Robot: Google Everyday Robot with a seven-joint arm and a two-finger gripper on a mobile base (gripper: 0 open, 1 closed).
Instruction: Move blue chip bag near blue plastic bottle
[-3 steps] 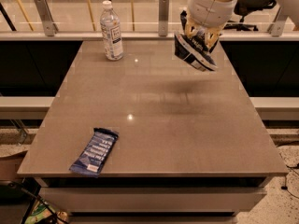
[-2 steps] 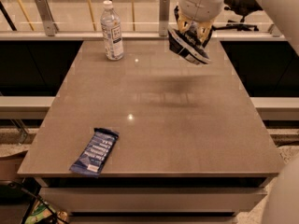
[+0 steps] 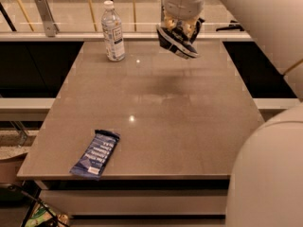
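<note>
My gripper (image 3: 180, 31) hangs over the far middle of the table and is shut on the blue chip bag (image 3: 176, 42), a dark navy foil bag with a white-striped edge, held in the air above the tabletop. The blue plastic bottle (image 3: 113, 31), clear with a white cap and a white-and-blue label, stands upright at the far left of the table, to the left of the bag and apart from it.
A flat blue bar wrapper (image 3: 95, 153) lies near the table's front left edge. The brown table (image 3: 156, 108) has a railing behind it. My white arm fills the right side of the view.
My gripper has carried the chip bag to the left, toward the bottle. The bottle and the bar wrapper have not moved.
</note>
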